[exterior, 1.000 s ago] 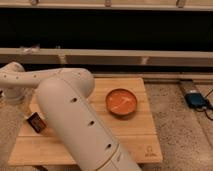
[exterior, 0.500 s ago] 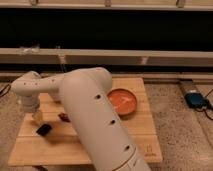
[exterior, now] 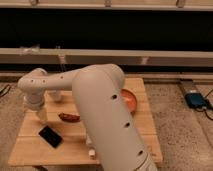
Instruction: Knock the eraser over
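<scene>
- The eraser lies flat on the wooden board, broad black face up, turned at a slant, in the front-left part.
- Bare wood surrounds it on every side; the board's front edge is near below it and the left edge is off to its left, with open board between.
- The gripper hangs just above and slightly left of the eraser, at the end of the white wrist; a small gap of wood shows between them, so they look apart.
- Whether the jaws are apart or together, I cannot tell from here.
- A dark red lump rests just right of the gripper, up and right of the eraser, not touching it.
- The big white arm crosses the board's middle and hides much of it.
- An orange bowl peeks out behind the arm on the right.
- A blue box sits on the speckled floor, well right of the board.
</scene>
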{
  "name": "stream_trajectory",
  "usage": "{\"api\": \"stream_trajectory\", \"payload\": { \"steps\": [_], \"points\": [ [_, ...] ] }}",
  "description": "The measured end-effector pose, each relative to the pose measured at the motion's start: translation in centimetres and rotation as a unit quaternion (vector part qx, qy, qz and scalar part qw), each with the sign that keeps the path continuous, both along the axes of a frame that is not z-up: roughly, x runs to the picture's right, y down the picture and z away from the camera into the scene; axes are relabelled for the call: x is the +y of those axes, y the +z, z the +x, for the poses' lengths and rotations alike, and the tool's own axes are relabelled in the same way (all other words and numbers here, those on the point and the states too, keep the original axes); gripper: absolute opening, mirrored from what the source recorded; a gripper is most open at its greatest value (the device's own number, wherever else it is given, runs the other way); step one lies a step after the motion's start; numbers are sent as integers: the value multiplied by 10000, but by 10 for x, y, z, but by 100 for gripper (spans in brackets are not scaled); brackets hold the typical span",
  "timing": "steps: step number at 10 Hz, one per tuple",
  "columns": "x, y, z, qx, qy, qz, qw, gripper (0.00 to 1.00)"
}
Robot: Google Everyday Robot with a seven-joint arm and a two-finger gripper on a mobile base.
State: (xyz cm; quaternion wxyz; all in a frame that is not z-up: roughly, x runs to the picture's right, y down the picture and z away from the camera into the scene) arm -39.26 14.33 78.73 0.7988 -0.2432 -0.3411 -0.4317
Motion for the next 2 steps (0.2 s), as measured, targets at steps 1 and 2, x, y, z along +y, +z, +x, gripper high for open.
{"api": "stream_trajectory", "payload": {
  "steps": [1, 2],
  "points": [
    [1, 0, -1, -7, -13, -3, 10000, 80],
    [1, 0, -1, -5, -6, -1, 10000, 80]
  ]
}}
